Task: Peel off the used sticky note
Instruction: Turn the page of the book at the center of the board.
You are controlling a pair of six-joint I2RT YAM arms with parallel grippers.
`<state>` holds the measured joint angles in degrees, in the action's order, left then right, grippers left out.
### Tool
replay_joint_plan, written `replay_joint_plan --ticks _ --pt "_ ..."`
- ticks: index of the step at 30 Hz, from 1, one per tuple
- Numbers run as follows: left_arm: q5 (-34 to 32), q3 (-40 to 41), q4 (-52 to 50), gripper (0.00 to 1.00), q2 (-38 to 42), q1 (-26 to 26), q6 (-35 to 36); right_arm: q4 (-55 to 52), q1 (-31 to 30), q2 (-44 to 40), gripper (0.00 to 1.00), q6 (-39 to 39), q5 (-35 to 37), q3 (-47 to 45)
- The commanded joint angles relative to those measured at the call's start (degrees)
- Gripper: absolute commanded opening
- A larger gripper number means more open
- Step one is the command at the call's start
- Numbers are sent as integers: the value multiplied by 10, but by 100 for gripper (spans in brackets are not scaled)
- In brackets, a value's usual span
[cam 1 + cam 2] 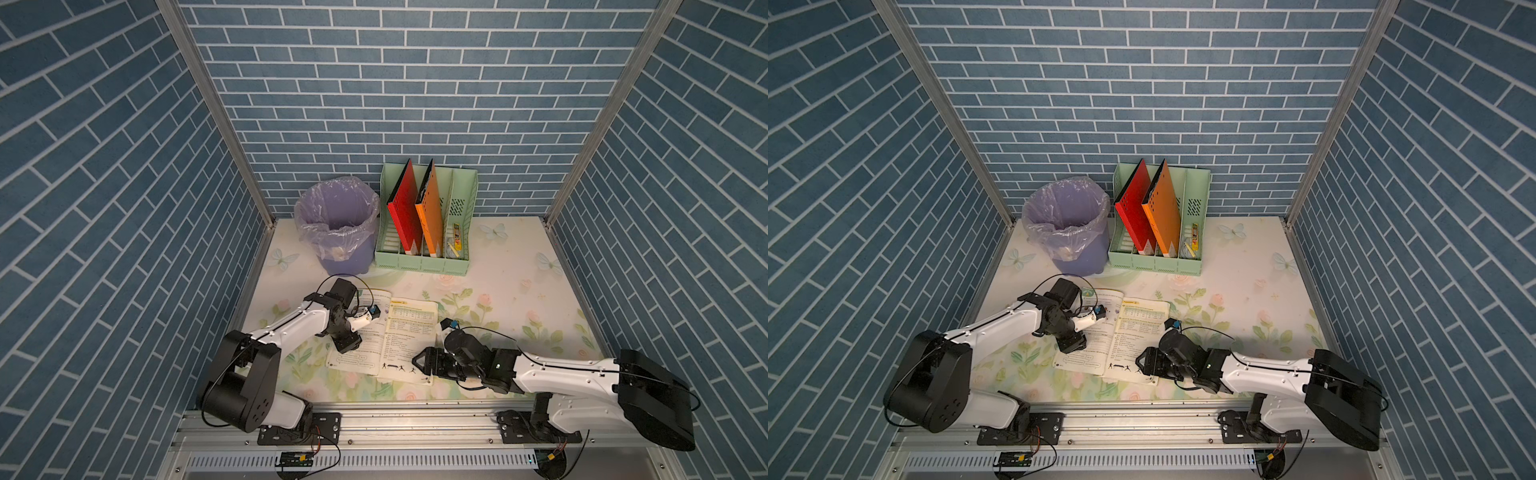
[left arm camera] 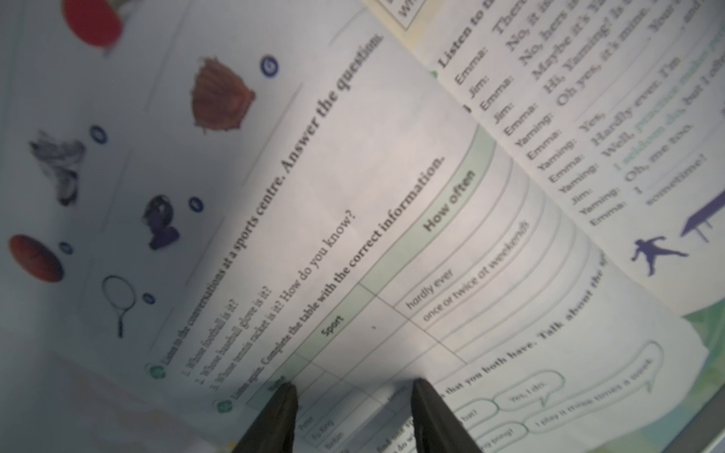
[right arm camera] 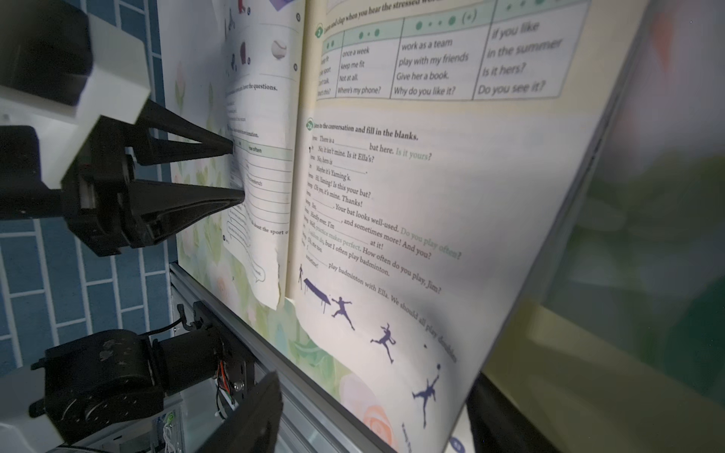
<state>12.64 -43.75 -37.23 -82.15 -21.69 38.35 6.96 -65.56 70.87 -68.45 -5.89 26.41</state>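
Observation:
An open textbook [image 1: 409,332] [image 1: 1138,328] lies flat on the flowered table in both top views. No sticky note shows plainly on its pages. In the right wrist view a blurred pale yellow patch [image 3: 557,353] lies past the right page's edge; I cannot tell what it is. My left gripper [image 2: 353,388] [image 1: 347,348] is open, both tips down on the left page [image 2: 392,196] by the table of sports. My right gripper [image 3: 374,378] [image 1: 417,361] is open wide and straddles the right page's near corner [image 3: 392,345], one finger on each side.
A purple bin [image 1: 336,224] lined with a clear bag stands at the back. Beside it is a green file rack [image 1: 428,257] holding a red and an orange folder. A metal rail [image 1: 415,419] runs along the table's front edge. Blue brick walls close in three sides.

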Motion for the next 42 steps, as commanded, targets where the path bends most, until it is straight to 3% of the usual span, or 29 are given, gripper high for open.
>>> replay_joint_plan --ticks 1,9,16,19,26,39,42 --pt "1 -2 -11 52 -6 -6 4 -14 0 3 74 28 -4 10" --pt "-2 -6 -19 52 1 -6 7 38 1 36 74 17 -15 -15" --pt "1 -8 -17 52 2 -6 4 78 1 37 60 22 -14 -8" --pt "2 -9 -17 52 3 -6 4 72 1 35 46 40 -6 12" --pt "12 -24 -34 52 15 -5 7 -19 1 27 0 77 18 59" --pt "100 -130 -122 52 47 7 0 -395 54 -141 0 193 87 138" --pt "126 -142 -132 52 51 26 1 -456 68 -132 0 241 87 194"
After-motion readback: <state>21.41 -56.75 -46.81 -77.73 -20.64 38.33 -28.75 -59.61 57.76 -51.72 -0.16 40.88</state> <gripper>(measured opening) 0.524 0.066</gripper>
